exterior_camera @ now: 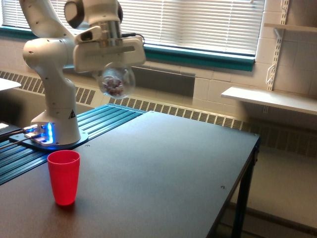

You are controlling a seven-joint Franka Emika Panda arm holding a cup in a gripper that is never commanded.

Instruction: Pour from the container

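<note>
Red cup (64, 177): one, upright on the bench (163, 168), near its front edge on the exterior view's left; nothing touching it.
Bench: one dark top, bare apart from the red cup; wide open surface runs from the cup toward the exterior view's right, ending at a straight right edge with floor below.
Arm base (52, 130): one, white, blue light at its foot, standing behind the red cup on a ribbed blue-green strip along the bench's left side.
Container (116, 82): one, clear and rounded, held in the air well above the bench, higher than the red cup and behind it, toward the exterior view's right; small dark bits visible inside.
Jaws: the gripper (110, 67) hangs from the arm's white wrist block and has the container clamped by its top; the fingers themselves are hidden by the block.
Wall shelves (270, 99): two, far behind the red cup, off the bench's right edge.
Window blinds (198, 22): one band, across the back wall.
</note>
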